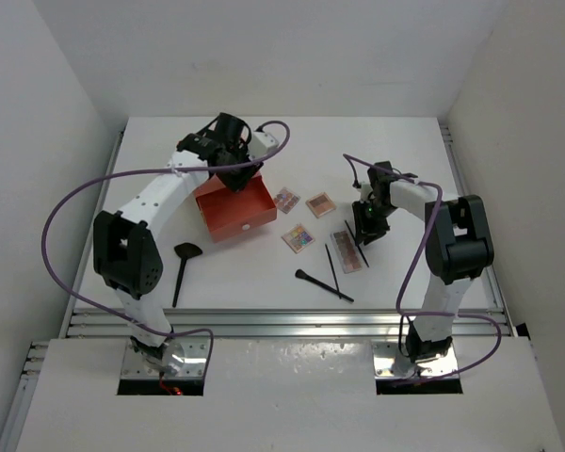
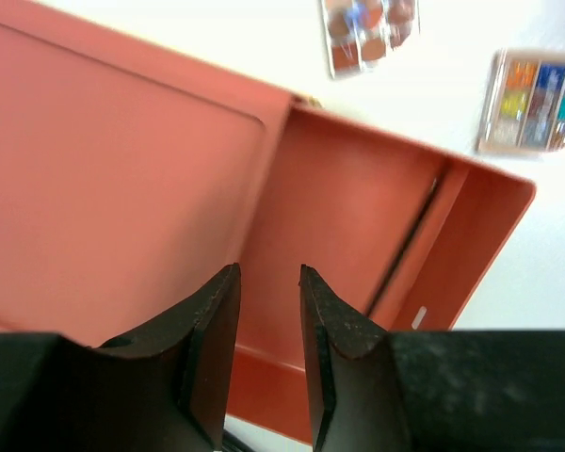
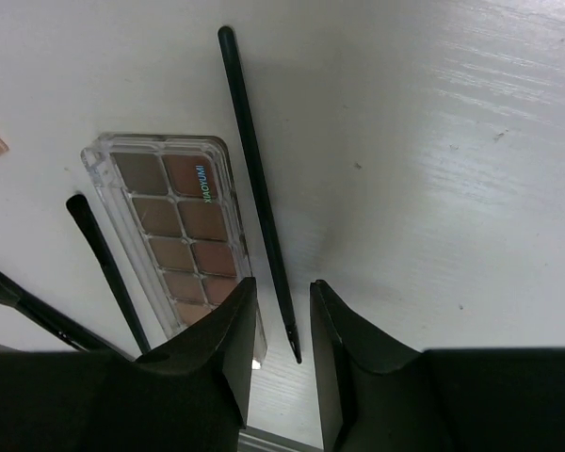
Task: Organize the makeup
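Note:
My right gripper [image 1: 364, 224] is open low over the table, its jaws [image 3: 281, 287] either side of the tip of a thin black pencil [image 3: 257, 184]. The long brown palette [image 3: 184, 235] lies just left of it, also seen from above [image 1: 347, 250]. Three square palettes [image 1: 285, 199], [image 1: 320, 203], [image 1: 298, 237] lie mid-table. My left gripper [image 1: 234, 174] is open and empty [image 2: 269, 273] above the orange drawer box [image 1: 234, 209]. Its drawer [image 2: 358, 217] is pulled out, with a thin black pencil [image 2: 405, 250] inside.
A black fan brush [image 1: 182, 268] lies at the front left. Another brush [image 1: 323, 286] and a pencil [image 1: 331, 266] lie in front of the palettes. Two square palettes [image 2: 369, 28], [image 2: 537, 104] show beyond the drawer. White walls enclose the table.

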You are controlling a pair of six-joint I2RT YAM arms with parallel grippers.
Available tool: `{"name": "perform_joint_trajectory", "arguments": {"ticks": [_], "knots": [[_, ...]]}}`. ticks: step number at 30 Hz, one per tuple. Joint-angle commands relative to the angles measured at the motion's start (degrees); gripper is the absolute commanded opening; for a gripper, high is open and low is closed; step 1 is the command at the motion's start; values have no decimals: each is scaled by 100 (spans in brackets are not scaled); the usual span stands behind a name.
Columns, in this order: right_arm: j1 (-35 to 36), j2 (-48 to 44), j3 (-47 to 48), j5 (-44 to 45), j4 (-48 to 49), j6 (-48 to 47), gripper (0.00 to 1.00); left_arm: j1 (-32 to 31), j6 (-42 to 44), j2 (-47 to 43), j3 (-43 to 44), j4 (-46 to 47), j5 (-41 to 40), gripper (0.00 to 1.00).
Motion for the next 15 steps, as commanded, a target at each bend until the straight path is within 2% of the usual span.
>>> {"name": "perform_joint_trajectory", "arguments": {"ticks": [1, 7, 11, 15], "knots": [[6, 26, 150, 31, 82, 3, 30, 129, -264, -493, 600, 57, -38, 37], [242, 148, 230, 574, 82, -67, 27, 814, -1090, -889, 724, 57, 14, 37], [313, 456, 441, 979, -190, -110, 27, 1535, -1591, -1188, 584, 57, 67, 46], [357, 649, 546, 1076, -208, -163, 26, 2403, -1706, -1373, 224, 180, 67, 46]]}}
